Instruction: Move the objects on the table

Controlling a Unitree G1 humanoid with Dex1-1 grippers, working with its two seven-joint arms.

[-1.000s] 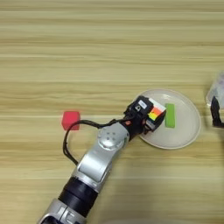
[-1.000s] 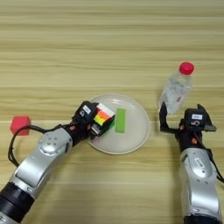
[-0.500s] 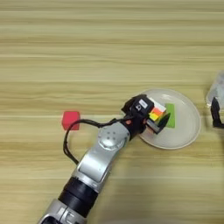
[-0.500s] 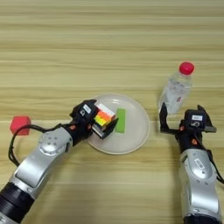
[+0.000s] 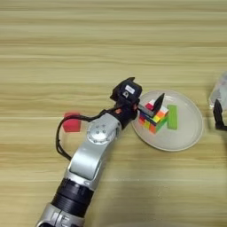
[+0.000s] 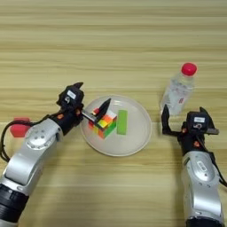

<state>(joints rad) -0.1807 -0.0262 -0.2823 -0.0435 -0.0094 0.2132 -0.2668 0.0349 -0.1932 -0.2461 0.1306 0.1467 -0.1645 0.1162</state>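
The multicoloured puzzle cube (image 6: 103,124) rests on the left part of the round white plate (image 6: 138,141). My left gripper (image 6: 98,114) hovers up and left of the cube, open, with only its right finger over the cube's top. The small red cube (image 6: 18,126) lies on the table left of my left forearm. At the right, the clear bottle with a red cap (image 6: 179,90) stands upright. My right gripper (image 6: 181,119) is open just in front of the bottle, and one finger (image 6: 165,119) is close to its base.
A flat green strip (image 6: 121,122) lies on the plate just right of the puzzle cube. A black cable loops from my left arm past the red cube. The wooden table (image 5: 88,44) stretches away behind everything.
My left gripper let go of the puzzle cube on the plate and rose off it, its fingers spread. The right arm and the bottle have stayed put.
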